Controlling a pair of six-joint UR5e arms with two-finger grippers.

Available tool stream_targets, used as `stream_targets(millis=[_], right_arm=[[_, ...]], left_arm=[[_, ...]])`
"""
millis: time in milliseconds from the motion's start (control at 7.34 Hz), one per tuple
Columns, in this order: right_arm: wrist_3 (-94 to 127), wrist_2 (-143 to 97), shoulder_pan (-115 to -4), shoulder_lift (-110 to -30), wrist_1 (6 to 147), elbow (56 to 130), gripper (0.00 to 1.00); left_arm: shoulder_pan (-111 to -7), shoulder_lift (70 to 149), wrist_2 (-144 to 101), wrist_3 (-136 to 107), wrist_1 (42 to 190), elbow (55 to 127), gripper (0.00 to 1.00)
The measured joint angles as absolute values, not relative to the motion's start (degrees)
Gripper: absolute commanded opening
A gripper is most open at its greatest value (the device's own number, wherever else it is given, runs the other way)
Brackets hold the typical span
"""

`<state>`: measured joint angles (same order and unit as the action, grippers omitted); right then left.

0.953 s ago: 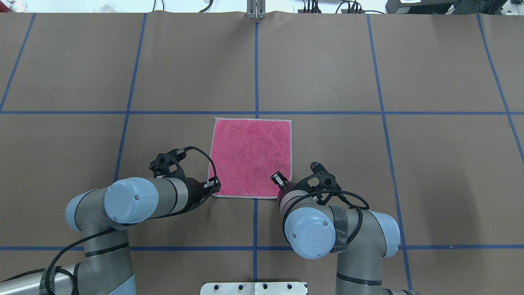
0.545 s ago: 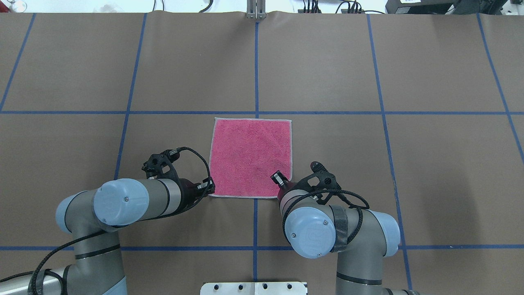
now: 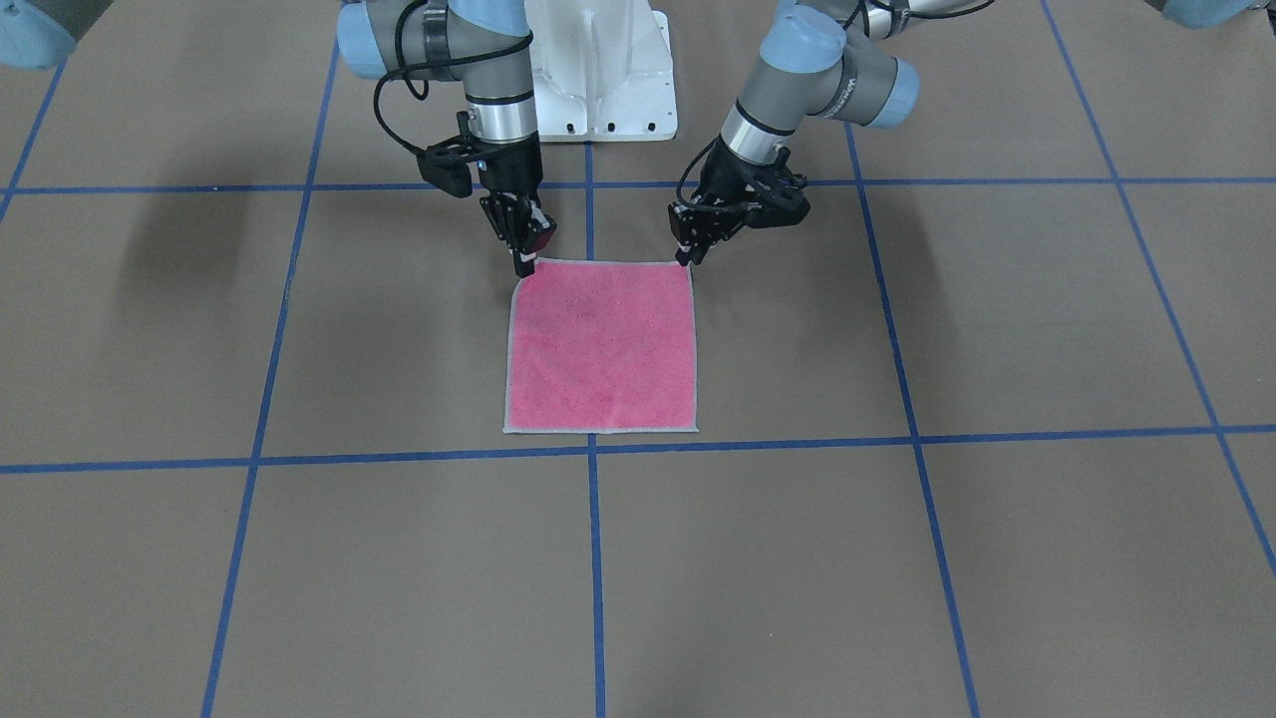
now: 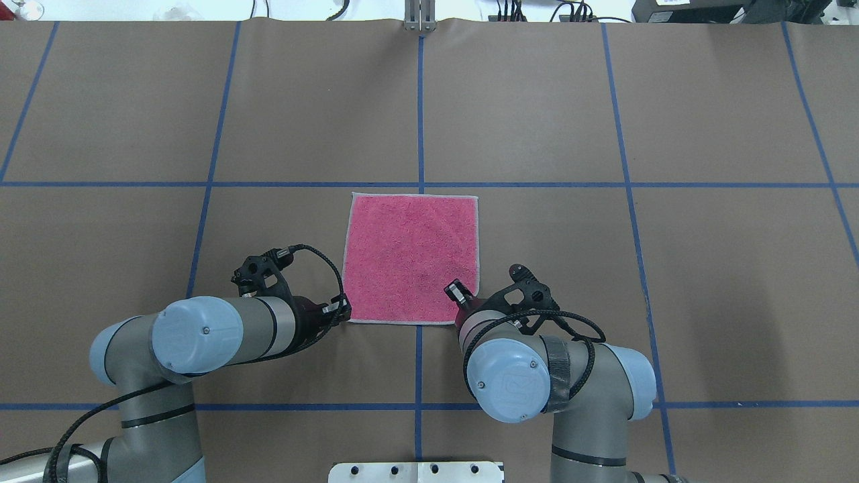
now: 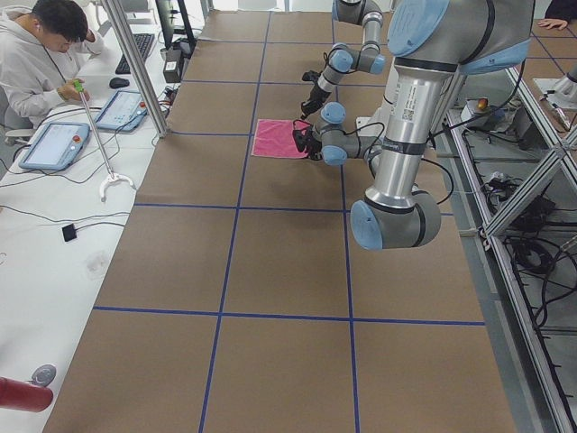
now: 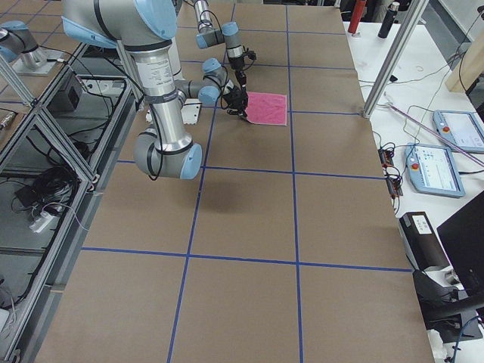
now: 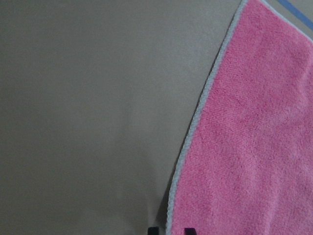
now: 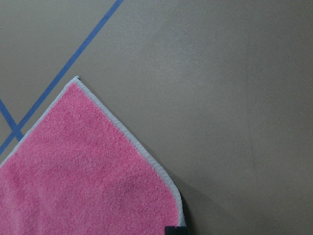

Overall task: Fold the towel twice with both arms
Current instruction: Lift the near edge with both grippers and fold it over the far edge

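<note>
Overhead, left gripper (image 4: 340, 311) has backed off to the towel's (image 4: 411, 258) near-left corner. Right gripper (image 4: 456, 294) is over the near-right one. Towel lies flat on desk (image 4: 604, 268), stretching away. Left wrist: fingertips (image 7: 153, 230) slightly apart astride its edge. Right wrist: grip cannot be told.

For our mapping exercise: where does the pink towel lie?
In the overhead view the towel lies flat at mid-table, just robot-side of the blue tape crossing, its near corners by the left pincer and right pincer.
</note>
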<state>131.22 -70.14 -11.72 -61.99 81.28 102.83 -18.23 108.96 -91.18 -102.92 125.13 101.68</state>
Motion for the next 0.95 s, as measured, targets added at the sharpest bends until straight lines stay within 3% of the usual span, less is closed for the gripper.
stream_targets(millis=[545,953], right_arm=[[131.22,-70.14,-11.77,-62.04,81.21,102.83,0.0],[131.17,-70.19,-11.86,-62.05,81.21,102.92,0.0]], left_arm=[[-18.19,109.39,-91.09,-102.92,125.07,101.34,0.0],[-18.2,109.42,-91.06,-102.92,125.09,101.45,0.0]])
